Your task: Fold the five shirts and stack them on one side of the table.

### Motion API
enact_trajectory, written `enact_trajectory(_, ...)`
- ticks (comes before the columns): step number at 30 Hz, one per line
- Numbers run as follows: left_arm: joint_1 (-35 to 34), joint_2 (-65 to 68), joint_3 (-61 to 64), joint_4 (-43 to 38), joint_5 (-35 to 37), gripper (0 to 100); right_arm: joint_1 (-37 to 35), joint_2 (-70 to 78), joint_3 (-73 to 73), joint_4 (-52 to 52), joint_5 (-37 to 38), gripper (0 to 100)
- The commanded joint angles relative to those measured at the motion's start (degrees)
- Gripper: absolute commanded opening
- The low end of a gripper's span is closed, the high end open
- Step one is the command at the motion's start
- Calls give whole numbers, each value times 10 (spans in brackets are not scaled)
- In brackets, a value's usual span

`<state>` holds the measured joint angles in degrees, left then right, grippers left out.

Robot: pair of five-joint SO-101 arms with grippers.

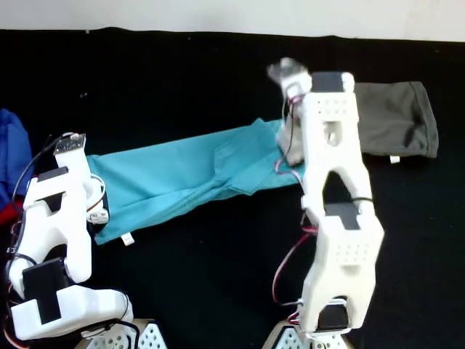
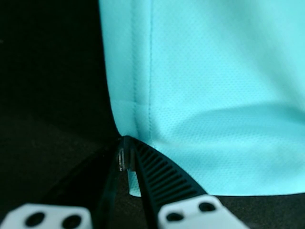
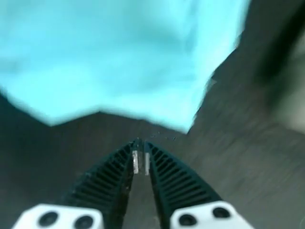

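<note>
The teal shirt point(image 1: 182, 178) lay folded lengthwise across the middle of the black counter point(image 1: 182, 73), drawn out into a long, narrow band. Its long axis ran slantwise in the high view, from the near end beside the left arm up to the far end beside the right arm. The hem end pointed toward the left arm, and a small white tag showed at that edge.

The left tool point(image 2: 126, 157) sat at the hem corner with its jaws closed to a point. Whether any cloth was caught between them could not be told. The right tool point(image 3: 140, 152) was also closed and held nothing, with the shirt's edge lying just beyond its tips.

The step in hand appeared to be getting a grip on the shirt to fold it further. To do it well, each tool would probably need to open, slide a jaw under both layers at a corner and close firmly. Both corners should then be carried together across the long axis, so the cloth doubles without bunching.

A grey shirt point(image 1: 396, 120) lay folded at the far right of the counter. A blue garment point(image 1: 11, 145) lay at the left edge.
</note>
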<state>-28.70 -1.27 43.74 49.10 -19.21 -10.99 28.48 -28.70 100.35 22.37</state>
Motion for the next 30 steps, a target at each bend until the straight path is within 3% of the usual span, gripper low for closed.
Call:
enact_trajectory(1, -8, -2, 0, -17, 4, 8, -32, -58, 138, -40, 23, 5)
enact_trajectory(9, -8, -2, 0, -17, 4, 8, -109, -58, 166, -198, 22, 5)
enact_trajectory(16, -8, -2, 0, -17, 4, 8, -119, -58, 169, -320, 21, 5)
enact_trajectory(24, -8, -2, 0, -17, 4, 8, -113, -48, 170, -452, -91, 5)
enact_trajectory(30, -8, -2, 0, -17, 4, 8, -108, -23, 141, -450, -96, 5)
